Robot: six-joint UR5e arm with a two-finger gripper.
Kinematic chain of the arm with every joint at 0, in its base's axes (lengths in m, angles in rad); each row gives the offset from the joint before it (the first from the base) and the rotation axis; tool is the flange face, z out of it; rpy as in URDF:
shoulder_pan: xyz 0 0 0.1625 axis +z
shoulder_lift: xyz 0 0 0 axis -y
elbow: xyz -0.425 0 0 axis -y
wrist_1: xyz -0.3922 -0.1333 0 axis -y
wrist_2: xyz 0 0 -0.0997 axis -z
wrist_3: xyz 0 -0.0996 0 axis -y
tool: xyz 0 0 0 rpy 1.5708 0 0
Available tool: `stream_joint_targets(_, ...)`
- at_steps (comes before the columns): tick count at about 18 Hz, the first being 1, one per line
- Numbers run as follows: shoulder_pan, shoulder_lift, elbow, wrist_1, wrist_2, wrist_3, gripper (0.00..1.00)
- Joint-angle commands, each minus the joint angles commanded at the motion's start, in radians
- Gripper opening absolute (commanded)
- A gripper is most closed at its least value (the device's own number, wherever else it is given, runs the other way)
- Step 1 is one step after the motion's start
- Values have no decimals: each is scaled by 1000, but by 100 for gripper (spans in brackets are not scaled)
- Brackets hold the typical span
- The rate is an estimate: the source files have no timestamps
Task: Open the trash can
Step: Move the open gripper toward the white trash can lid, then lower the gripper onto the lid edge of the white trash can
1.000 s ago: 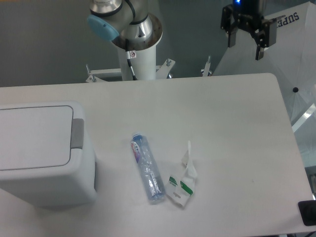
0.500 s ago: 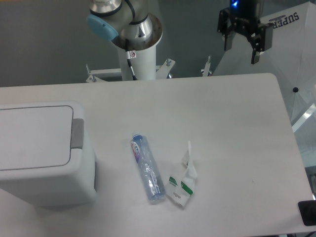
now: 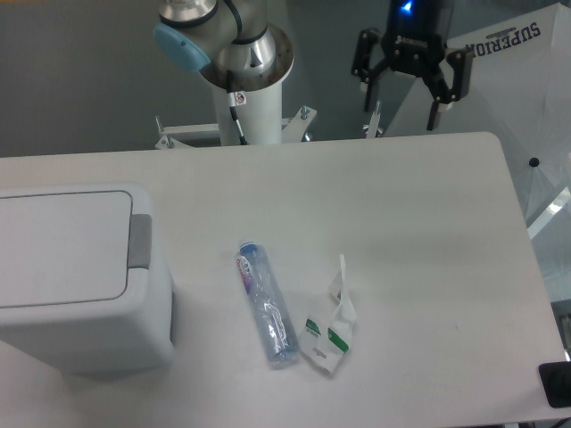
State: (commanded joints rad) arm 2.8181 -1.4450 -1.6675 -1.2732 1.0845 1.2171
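A: Step in hand? Looks like the approach, nothing touched yet. Gripper hangs high above the far edge of the counter, fingers spread wide, holding nothing.

B: And the trash can?

A: Near-left corner of the counter, cut off by the left frame edge. Lid lies flat and shut. Grey push tab sits on the lid's right edge, facing the middle of the counter.

B: So gripper and bin are well apart.

A: Yes, opposite corners nearly. Judging from that, the next move calls for a long sweep left and toward the camera, then a drop onto the tab. Probably a press straight down; fingers likely need to close first so a tip can push, but that's a guess.

B: Anything in the path?

A: Clear plastic bottle lies on its side in the middle, near the bin but not touching. Crumpled white wrapper with green marks sits just right of the bottle. Both sit low and toward the near side; a high travel passes over them.

B: Open room?

A: The strip of bare counter between tab and bottle gives room to descend. The arm's base column stands behind the far edge, between gripper and bin, so the sweep should stay forward of it. Tab is narrow, so overshooting left lands on the lid panel instead.
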Motion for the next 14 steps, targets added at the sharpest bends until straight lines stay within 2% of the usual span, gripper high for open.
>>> stream_joint_targets(1,-20,0,0,9,-2,-72,100)
stream_joint_targets(4,-95,-8,-15,92,-2,-246,100)
stream_joint_targets(8,-224,-35,-21,124,0,-518,100)
stream_joint_targets(11,-261,-46,-21,181,-3,-752,100)
stream_joint_targets(14,-295,-64,-26,227,-8,-882,100)
